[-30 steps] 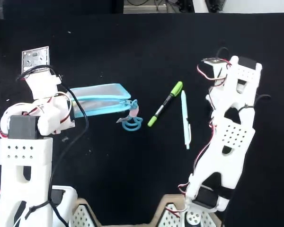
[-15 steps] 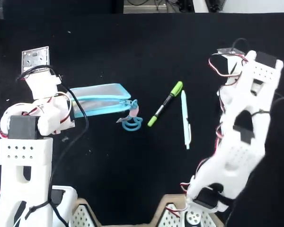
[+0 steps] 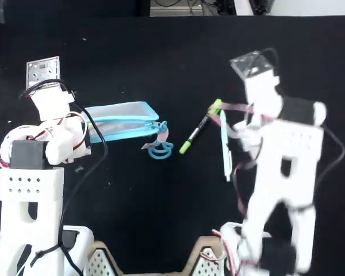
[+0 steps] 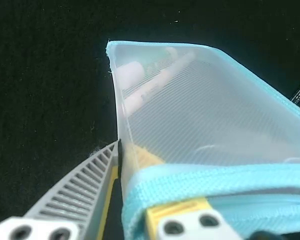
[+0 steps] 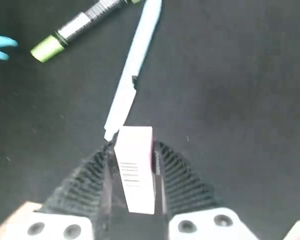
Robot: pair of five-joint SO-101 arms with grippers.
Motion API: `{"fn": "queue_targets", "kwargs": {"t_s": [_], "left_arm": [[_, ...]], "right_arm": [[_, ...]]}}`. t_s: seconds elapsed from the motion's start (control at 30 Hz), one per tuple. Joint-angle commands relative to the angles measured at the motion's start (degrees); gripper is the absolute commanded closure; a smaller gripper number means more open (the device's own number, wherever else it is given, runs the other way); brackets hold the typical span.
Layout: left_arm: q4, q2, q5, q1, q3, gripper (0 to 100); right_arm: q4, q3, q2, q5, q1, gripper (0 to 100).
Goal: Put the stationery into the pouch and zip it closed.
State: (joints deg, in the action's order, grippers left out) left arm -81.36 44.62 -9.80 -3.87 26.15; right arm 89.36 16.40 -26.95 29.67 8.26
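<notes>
A light blue mesh pouch (image 3: 122,119) lies at the left, its blue ring pull (image 3: 160,150) beside it. My left gripper (image 3: 87,133) is shut on the pouch's near edge (image 4: 132,197). White items (image 4: 140,82) show through the pouch mesh. A green-capped marker (image 3: 199,126) and a pale blue pen (image 3: 225,144) lie in the middle of the black table. My right gripper (image 5: 134,167) is shut on a white block eraser (image 5: 135,170), well above the table. In the high view the right gripper (image 3: 234,122) hangs blurred over the pen.
A small grey metal plate (image 3: 43,70) is fixed on the left arm. The black table (image 3: 161,63) stretches wide behind the objects. The marker (image 5: 75,27) lies just beyond the pen in the right wrist view.
The right arm has swung from the right side leftward and now hangs over the pen. The left arm, pouch, marker and pen have not moved.
</notes>
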Motion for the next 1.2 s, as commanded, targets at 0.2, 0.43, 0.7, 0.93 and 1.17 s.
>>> {"fn": "queue_targets", "kwargs": {"t_s": [0.2, 0.43, 0.7, 0.93, 1.17], "left_arm": [[0.9, -0.4, 0.9, -0.1, 0.1, 97], [0.9, -0.5, 0.9, -0.1, 0.1, 97], [0.9, -0.5, 0.9, -0.1, 0.1, 97], [0.9, -0.5, 0.9, -0.1, 0.1, 97], [0.9, -0.5, 0.9, -0.1, 0.1, 97]], "right_arm": [[-7.8, 8.6, -30.1, -15.6, -20.0, 98.8], [-19.2, 16.0, -43.3, -26.1, -36.5, 98.7], [-49.7, 34.3, -53.7, -28.6, -54.1, 98.7], [-78.9, 51.6, -56.1, -28.6, -54.9, 98.7], [-89.1, 60.9, -56.1, -28.6, -53.9, 98.7]]}}
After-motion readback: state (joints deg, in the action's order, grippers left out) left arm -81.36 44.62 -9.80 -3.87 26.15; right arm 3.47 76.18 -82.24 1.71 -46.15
